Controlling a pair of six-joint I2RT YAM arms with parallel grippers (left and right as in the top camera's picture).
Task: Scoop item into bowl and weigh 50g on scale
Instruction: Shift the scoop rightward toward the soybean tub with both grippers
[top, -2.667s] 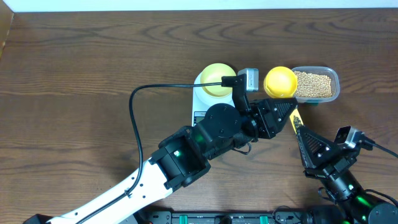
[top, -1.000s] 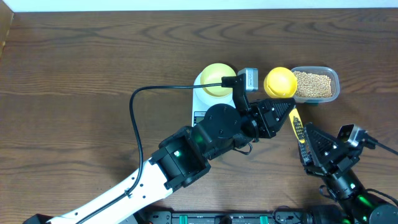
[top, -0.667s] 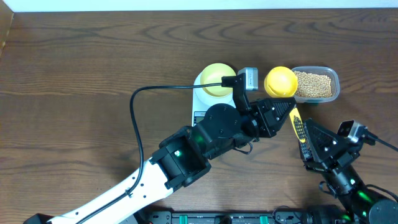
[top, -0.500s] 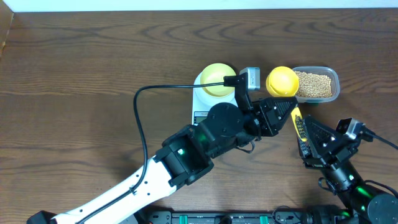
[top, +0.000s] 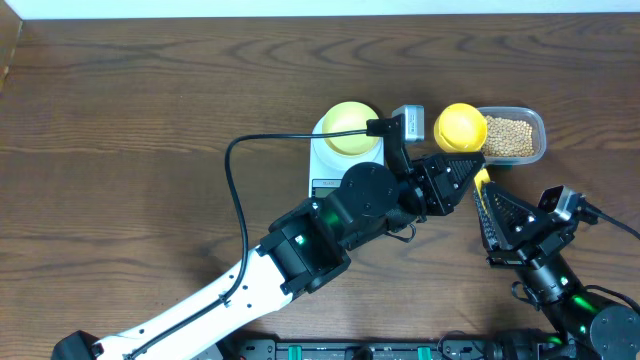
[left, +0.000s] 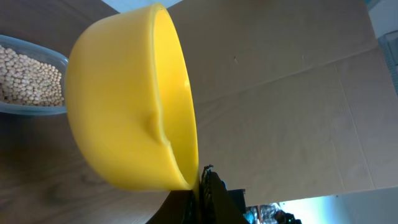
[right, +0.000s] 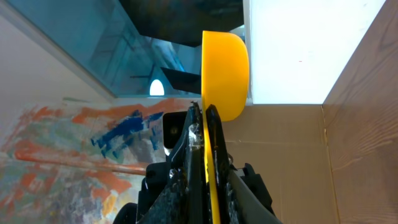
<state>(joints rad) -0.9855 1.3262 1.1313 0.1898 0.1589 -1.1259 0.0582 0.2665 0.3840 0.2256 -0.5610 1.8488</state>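
The pale yellow bowl (top: 348, 128) stands on the white scale (top: 322, 168) at mid-table. Tan beans (top: 508, 137) fill a clear tub (top: 541, 133) to the right; they also show in the left wrist view (left: 28, 78). A bright yellow scoop (top: 460, 127) hangs beside the tub, its cup level. My left gripper (top: 466, 170) (left: 200, 182) is shut on the scoop just below the cup. My right gripper (top: 486, 203) (right: 204, 118) is part open around the thin handle further down, the cup (right: 225, 68) standing beyond its fingertips.
A black cable (top: 235, 165) loops from the left arm over the table left of the scale. The left arm's white link (top: 200, 305) crosses the lower left. The tub sits close behind both grippers.
The right gripper has moved up along the scoop's handle and partly opened. The left arm has shifted the scoop slightly right, toward the tub.
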